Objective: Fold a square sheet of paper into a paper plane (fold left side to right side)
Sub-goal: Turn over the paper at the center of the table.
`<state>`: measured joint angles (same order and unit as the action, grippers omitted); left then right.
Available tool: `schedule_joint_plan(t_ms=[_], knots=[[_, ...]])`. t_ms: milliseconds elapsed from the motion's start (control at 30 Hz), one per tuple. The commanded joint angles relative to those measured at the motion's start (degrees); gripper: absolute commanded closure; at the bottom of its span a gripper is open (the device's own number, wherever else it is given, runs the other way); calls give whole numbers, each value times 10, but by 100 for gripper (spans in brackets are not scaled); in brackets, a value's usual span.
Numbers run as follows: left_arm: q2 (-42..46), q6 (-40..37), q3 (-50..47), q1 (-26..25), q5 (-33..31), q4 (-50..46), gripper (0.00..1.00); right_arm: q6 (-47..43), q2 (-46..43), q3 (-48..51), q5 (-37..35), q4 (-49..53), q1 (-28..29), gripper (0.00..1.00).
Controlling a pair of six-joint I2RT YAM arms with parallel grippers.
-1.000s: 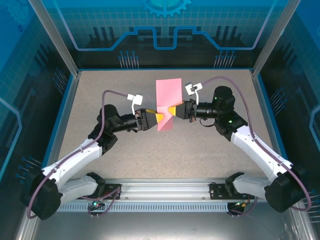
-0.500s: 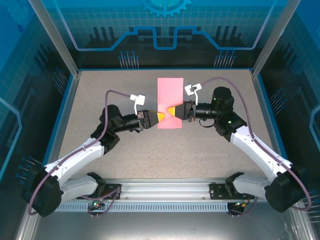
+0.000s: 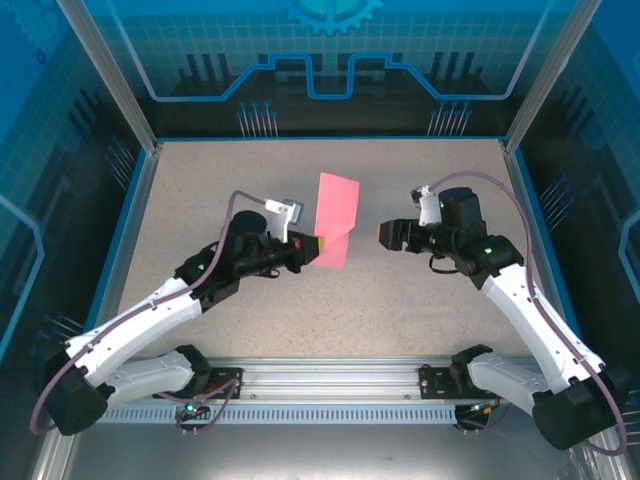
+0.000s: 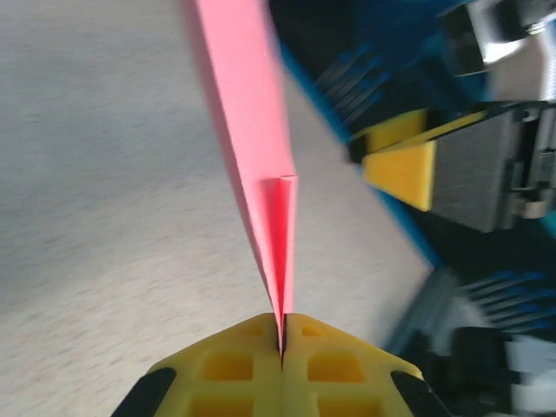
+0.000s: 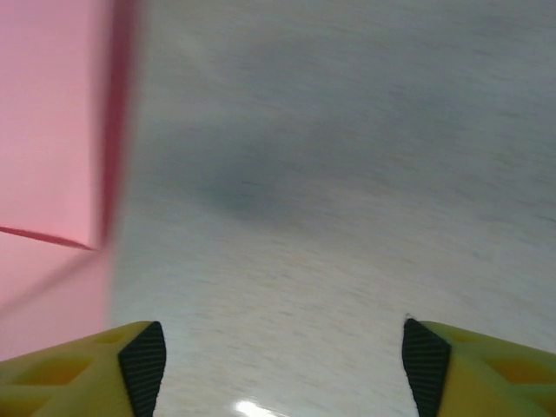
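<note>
Thin matt pink paper, sharply creased: square sheet of paper (image 3: 335, 220).
Moulded yellow plastic, matt, square-recessed: left gripper (image 4: 282, 343).
The same plastic, with dull black inner pads (image 5: 143, 365): right gripper (image 5: 282, 352).
Beige speckled, fine-grained, matt: table (image 3: 400, 300).
Ribbed bare metal, satin: rail (image 3: 330, 372), 6 o'clock.
Smooth white plastic, slight gloss: arm shells (image 3: 525, 300).

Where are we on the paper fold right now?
Partly done: the paper is doubled over where the left claw pinches it, but it stands raised, not flat. The right claw is open, apart from the paper. Left: lay the fold flat, crease it, then the remaining plane folds.
</note>
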<state>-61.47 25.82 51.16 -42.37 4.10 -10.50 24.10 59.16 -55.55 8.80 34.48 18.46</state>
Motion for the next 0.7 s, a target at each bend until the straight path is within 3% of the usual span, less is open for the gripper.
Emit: schedule_joint_plan(t_ms=[0,67,133,300,500,667], knots=[[-64,-52,59,-66,-288,-235,100,-54,-8,13,-179,127,-24,12],[-113,-27,97,-104,-392,-313,100,-69,-17,23,-206,132,-27,1],[-182,26,149,-138,-493,-414,100,-80,-29,34,-219,132,-34,1],[-351,155,284,-185,-598,-625,100,-87,-50,42,-226,133,-45,1],[-526,199,390,-206,-599,-728,100,-90,-71,48,-227,136,-50,1],[-614,176,438,-205,-545,-724,100,-91,-88,48,-229,142,-55,1]])
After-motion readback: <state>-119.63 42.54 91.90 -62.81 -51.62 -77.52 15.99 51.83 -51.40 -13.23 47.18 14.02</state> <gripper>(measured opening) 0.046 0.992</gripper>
